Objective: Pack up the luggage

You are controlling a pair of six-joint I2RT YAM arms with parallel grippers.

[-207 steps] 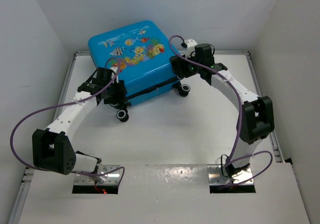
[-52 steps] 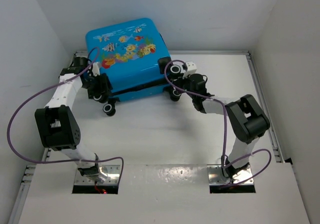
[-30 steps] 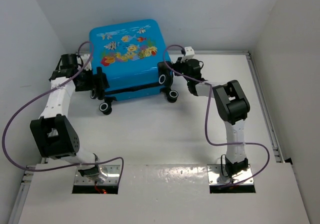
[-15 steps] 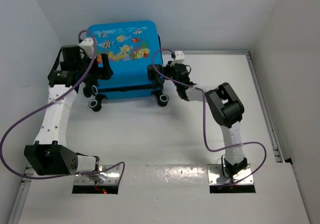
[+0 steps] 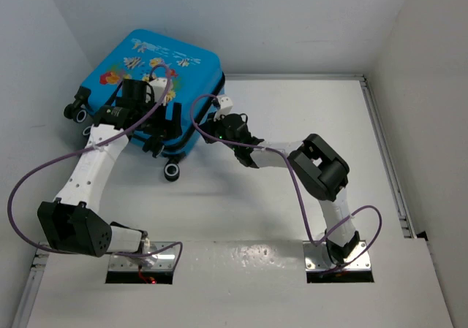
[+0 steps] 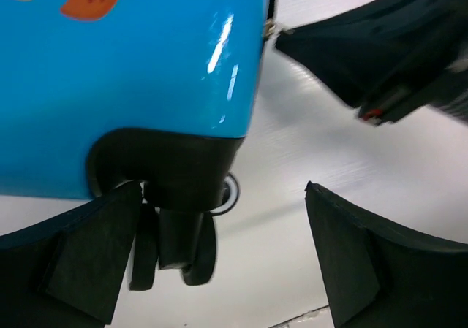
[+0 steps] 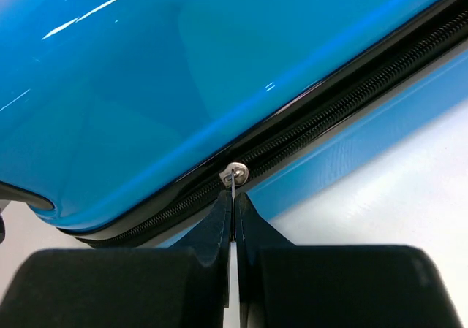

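The luggage (image 5: 157, 65) lies at the far left corner of the table (image 5: 292, 160). The right gripper (image 7: 232, 196) is clamped on the zipper pull (image 7: 235, 173) at its right-side seam, so draw in line with the zipper band (image 7: 329, 116) lest the thin tab slip out. The left gripper (image 6: 219, 196), jaws wide apart, stands at the luggage's wheel (image 6: 179, 248) and can brace that corner; the walls (image 5: 292, 21) crowd the luggage's far and left sides, and free room lies near and right of it.

Reaching far and left with left arm (image 5: 91, 164), tool (image 6: 223, 229) spread wide. Stretching low and leftward with right arm (image 5: 274, 155), elbow raised, tool (image 7: 232, 202) pinched tight on zip pull (image 7: 235, 173).
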